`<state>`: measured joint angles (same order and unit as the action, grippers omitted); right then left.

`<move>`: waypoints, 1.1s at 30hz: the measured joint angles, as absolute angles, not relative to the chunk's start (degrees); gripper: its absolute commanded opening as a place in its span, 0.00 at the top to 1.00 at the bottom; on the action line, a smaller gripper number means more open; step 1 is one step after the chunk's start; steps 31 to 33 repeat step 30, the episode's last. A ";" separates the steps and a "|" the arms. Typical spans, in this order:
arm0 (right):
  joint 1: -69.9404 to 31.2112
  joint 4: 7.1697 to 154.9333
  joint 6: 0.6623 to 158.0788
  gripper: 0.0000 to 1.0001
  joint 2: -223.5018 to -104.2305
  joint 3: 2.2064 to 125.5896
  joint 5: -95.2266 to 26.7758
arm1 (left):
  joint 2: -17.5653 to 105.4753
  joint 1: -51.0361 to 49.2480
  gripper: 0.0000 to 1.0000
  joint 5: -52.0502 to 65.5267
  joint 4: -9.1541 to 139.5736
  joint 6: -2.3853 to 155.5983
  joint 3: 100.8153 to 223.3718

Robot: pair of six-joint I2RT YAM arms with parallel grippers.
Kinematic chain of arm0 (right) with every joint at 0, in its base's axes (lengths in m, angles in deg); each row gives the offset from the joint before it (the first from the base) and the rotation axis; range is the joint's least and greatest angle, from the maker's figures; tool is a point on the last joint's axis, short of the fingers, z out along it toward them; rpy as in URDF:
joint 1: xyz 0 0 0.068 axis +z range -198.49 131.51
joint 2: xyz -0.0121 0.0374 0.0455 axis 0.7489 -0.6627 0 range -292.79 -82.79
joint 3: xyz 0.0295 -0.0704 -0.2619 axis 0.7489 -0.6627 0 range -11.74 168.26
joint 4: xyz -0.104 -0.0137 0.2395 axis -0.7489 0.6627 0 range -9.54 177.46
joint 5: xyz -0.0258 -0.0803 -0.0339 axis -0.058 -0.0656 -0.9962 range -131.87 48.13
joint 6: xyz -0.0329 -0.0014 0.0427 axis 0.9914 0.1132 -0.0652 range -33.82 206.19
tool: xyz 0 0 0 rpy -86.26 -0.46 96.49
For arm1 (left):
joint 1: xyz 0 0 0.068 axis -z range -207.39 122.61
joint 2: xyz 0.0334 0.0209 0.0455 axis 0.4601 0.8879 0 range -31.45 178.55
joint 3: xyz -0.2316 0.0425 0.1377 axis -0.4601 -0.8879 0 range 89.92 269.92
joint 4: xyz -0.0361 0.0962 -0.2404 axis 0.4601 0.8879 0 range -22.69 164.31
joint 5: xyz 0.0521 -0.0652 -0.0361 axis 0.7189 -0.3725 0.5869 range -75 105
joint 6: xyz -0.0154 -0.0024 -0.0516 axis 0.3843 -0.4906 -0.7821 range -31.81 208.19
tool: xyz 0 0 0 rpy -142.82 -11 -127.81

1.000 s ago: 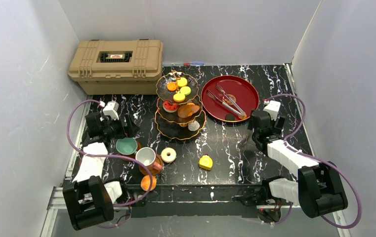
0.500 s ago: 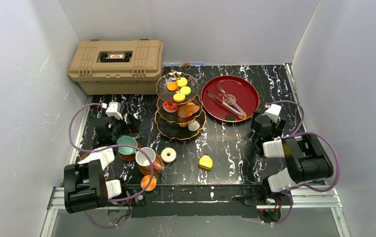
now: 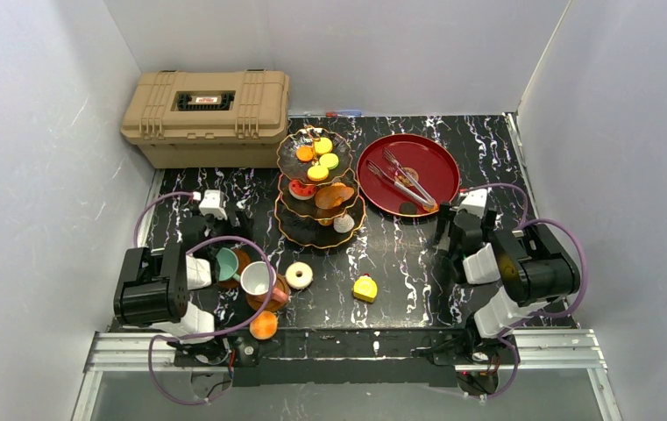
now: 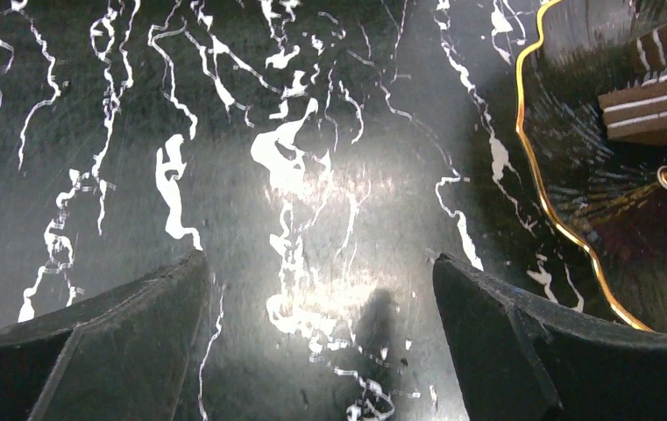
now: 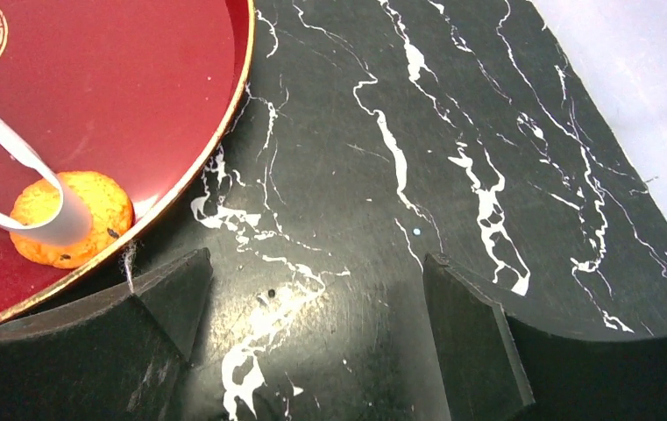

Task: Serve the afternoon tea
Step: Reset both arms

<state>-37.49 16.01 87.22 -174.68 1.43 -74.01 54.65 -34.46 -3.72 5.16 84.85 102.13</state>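
My left pincer (image 4: 316,263) is released and holds nothing. It hangs low over the black marble table (image 4: 294,175), just at the left of the three-tier stand (image 3: 321,189), whose gold rim shows at the right side of my wrist view. My right pincer (image 5: 316,259) is also wide and empty. It is to the right of the stand, just beside the near rim of the red tray (image 5: 137,105).

Nearest to my bases, near-left of the stand, an orange macaron (image 3: 264,325) lies at the table edge. A little farther stand the white cup (image 3: 258,279) and the teal cup (image 3: 226,261) on brown saucers (image 3: 275,298), close to my left forearm. The donut (image 3: 299,275) lies just before the stand's bottom tier, and the yellow cake (image 3: 365,288) is to the donut's right, apart from it.

All these loose sweets are on the near side of the stand, behind my left fingertips, which point to the far side. I judge the left arm is nearer to the donut, but it is folded tight with the elbow raised, so it must first turn back. The donut is round, so no axis matters.
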 measured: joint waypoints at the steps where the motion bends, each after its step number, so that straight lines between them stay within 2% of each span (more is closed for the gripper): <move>1: -37.68 16.10 87.29 0.02 -175.08 1.61 -73.57 | 54.72 -34.25 0.02 -3.76 5.84 85.18 102.79; 6: -40.13 15.88 86.92 0.02 -175.43 2.57 -71.21 | 54.70 -32.48 0.02 -2.26 7.52 86.36 105.96; 33: -40.35 15.07 86.81 0.01 -175.43 2.57 -69.96 | 54.70 -32.13 0.02 -1.19 8.27 87.13 105.98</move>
